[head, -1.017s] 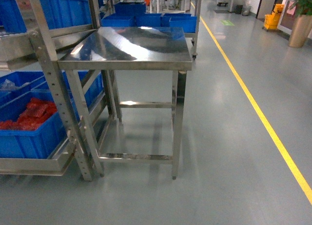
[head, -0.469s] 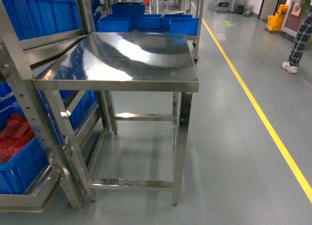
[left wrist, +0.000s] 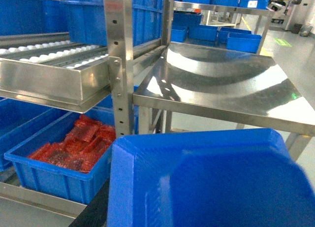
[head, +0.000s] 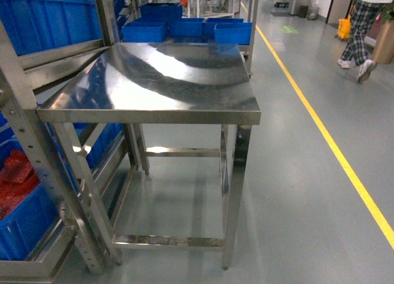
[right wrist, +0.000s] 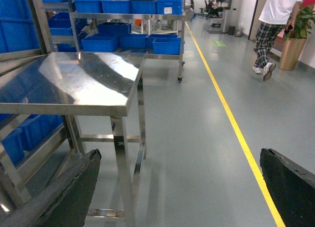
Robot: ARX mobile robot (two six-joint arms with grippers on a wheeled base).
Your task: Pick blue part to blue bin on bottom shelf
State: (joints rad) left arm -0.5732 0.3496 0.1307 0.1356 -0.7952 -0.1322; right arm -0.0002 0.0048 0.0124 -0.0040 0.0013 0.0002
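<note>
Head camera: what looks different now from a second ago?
The view has shifted right and closer: the steel table fills more of the frame, and the bin of red parts has slid to the left edge. A person in checked trousers has walked in at top right. The table top remains bare, the yellow floor line unchanged.

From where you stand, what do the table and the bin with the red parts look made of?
Table: probably stainless steel, polished, with mirror-like reflections and glare. Bin: seemingly moulded plastic, uniform bright blue, thick rim, dull sheen.
</note>
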